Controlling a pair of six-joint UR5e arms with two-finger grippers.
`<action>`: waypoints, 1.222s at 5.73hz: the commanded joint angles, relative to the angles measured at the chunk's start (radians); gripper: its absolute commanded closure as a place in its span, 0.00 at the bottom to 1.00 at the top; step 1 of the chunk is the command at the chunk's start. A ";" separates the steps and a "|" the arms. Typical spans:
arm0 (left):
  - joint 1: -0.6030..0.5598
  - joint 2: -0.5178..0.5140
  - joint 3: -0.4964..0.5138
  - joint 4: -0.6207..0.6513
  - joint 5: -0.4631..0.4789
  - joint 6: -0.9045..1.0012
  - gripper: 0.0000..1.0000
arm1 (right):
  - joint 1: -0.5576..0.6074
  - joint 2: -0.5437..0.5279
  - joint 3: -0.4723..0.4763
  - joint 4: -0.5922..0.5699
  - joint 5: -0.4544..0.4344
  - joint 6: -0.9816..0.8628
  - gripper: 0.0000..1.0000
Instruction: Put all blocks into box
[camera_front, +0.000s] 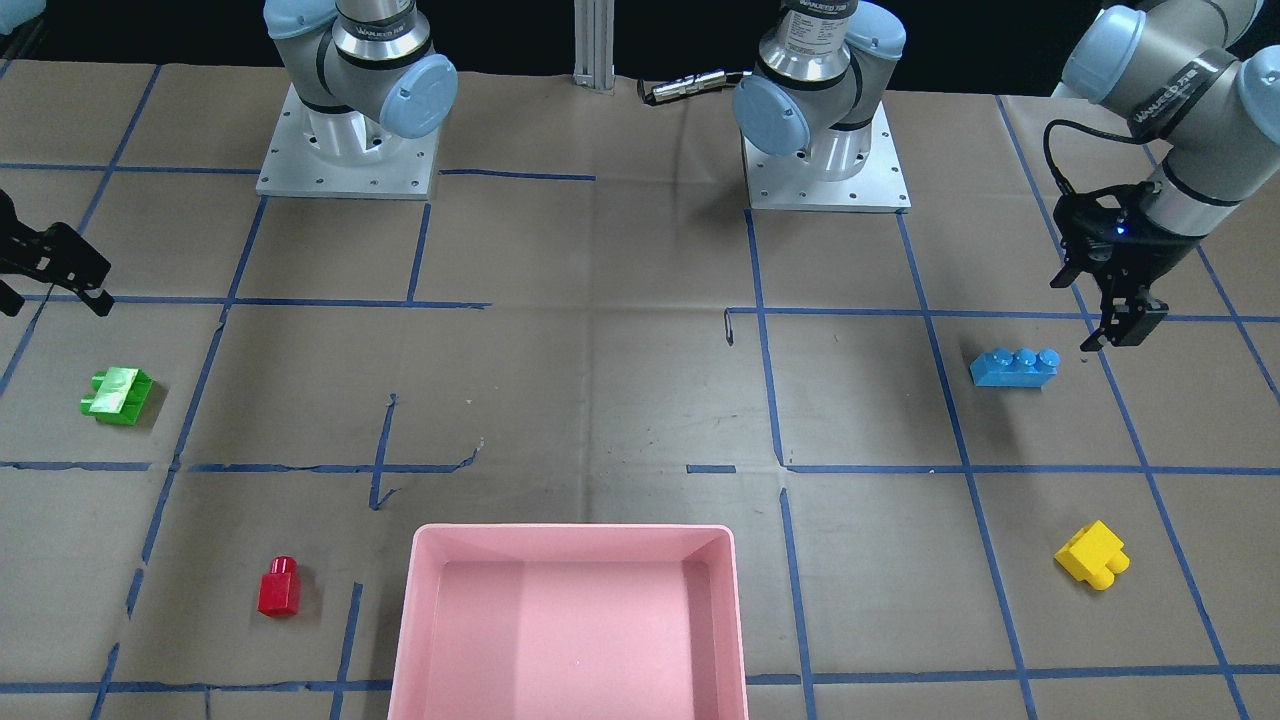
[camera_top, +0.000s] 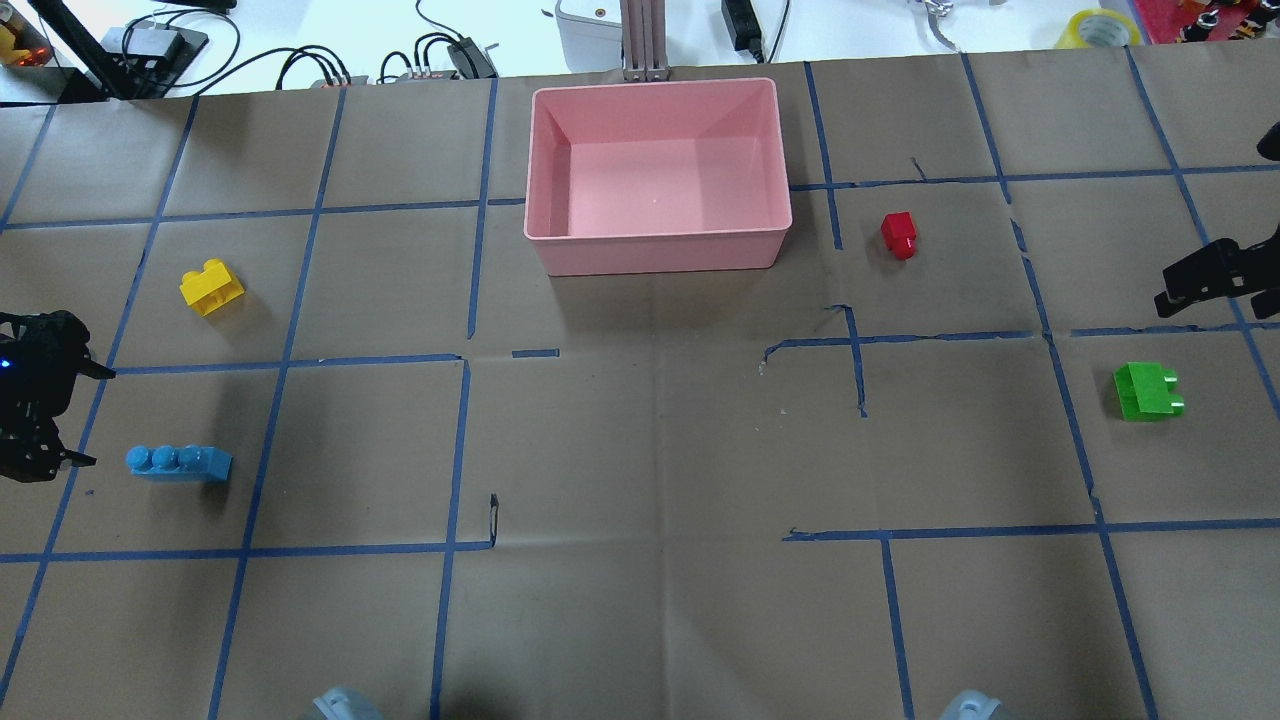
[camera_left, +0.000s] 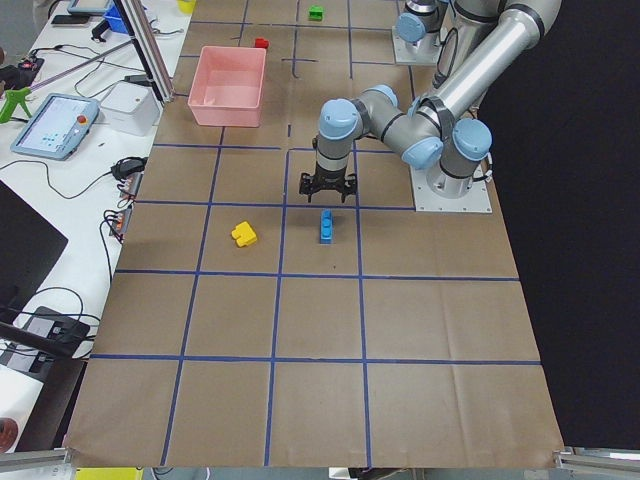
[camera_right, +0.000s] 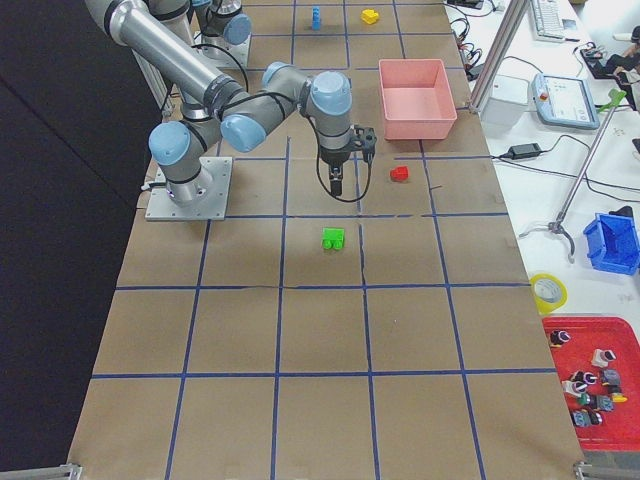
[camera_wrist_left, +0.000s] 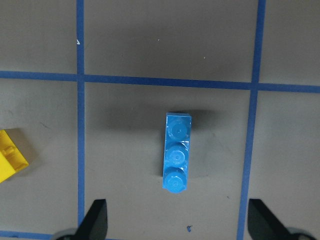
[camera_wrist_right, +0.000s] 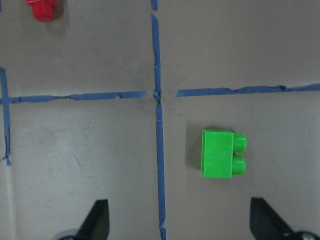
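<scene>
The pink box (camera_top: 657, 244) stands empty at the table's far middle. The blue block (camera_top: 180, 463) lies near my left gripper (camera_top: 78, 418), which is open above the table beside it. In the left wrist view the blue block (camera_wrist_left: 176, 152) sits just ahead of the open fingers (camera_wrist_left: 97, 220). The yellow block (camera_top: 211, 287) lies beyond it. My right gripper (camera_top: 1200, 282) is open above the table, with the green block (camera_top: 1147, 391) nearby. In the right wrist view the green block (camera_wrist_right: 222, 154) lies on its side ahead of the right gripper (camera_wrist_right: 177, 207). The red block (camera_top: 898, 234) stands right of the box.
Brown paper with a blue tape grid covers the table (camera_top: 640, 450). Both arm bases (camera_front: 345, 150) are bolted at the robot's side. Cables, a tape roll and other gear lie beyond the far edge (camera_top: 300, 60).
</scene>
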 joint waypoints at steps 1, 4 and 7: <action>0.002 -0.101 -0.028 0.071 -0.041 0.001 0.02 | -0.029 0.078 0.091 -0.171 0.005 0.031 0.02; 0.005 -0.201 -0.057 0.189 -0.069 -0.004 0.01 | -0.055 0.258 0.109 -0.391 -0.007 0.030 0.06; 0.051 -0.204 -0.096 0.189 -0.069 0.002 0.01 | -0.068 0.282 0.159 -0.463 -0.066 0.027 0.06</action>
